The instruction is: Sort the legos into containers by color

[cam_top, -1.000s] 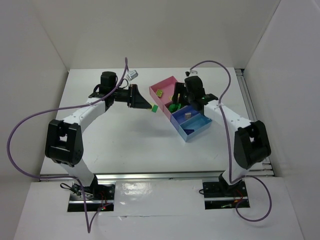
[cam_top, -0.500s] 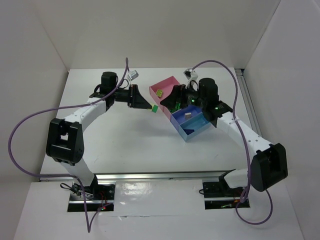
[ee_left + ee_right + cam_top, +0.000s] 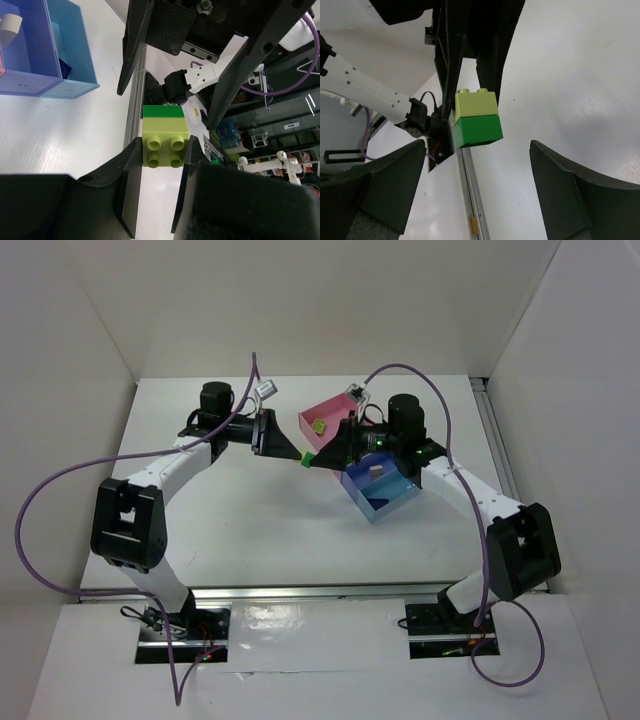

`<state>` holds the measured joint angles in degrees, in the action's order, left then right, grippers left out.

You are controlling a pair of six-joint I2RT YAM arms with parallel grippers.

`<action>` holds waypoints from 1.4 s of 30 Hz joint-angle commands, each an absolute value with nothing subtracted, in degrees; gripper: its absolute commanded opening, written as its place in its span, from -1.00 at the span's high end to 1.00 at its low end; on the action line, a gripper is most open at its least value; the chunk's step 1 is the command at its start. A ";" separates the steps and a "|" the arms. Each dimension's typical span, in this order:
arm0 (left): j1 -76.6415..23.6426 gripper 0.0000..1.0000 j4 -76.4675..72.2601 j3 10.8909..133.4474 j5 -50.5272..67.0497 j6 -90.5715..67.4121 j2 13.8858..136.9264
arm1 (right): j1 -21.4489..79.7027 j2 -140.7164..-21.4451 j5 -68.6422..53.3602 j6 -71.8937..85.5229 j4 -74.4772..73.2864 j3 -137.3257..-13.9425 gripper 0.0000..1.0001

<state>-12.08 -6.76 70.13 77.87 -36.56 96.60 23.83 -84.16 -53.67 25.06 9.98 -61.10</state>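
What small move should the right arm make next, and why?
Probably close the right gripper on the green brick. Its open fingers stand on either side of it, and it is stuck to the pale brick held by the left gripper; the colors must be separated.

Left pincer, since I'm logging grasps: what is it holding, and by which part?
The left pincer holds two joined bricks, pinching the pale brick's sides; the green brick juts out free.

Seemingly a robotics lab: white panels [image 3: 70, 320] box in a white table [image 3: 260, 530] with an aluminium rail [image 3: 320, 592], purple cables [image 3: 398, 366], and blurred equipment [image 3: 272, 162] beyond.
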 commanded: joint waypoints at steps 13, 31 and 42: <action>-12.83 1.00 -7.03 70.75 80.86 -32.95 93.69 | 25.92 -88.06 -58.71 29.44 19.07 -64.16 -0.52; -10.90 1.00 -14.15 69.17 75.60 -41.22 95.44 | 20.49 -83.34 -46.50 18.81 -0.53 -59.86 0.47; -16.61 1.00 5.66 93.57 45.55 -41.84 115.81 | 16.88 -80.41 -7.79 25.75 -8.86 -60.38 0.47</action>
<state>-14.63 -3.20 85.12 58.08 -42.15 109.32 16.93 -82.15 -25.56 23.27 -4.49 -57.87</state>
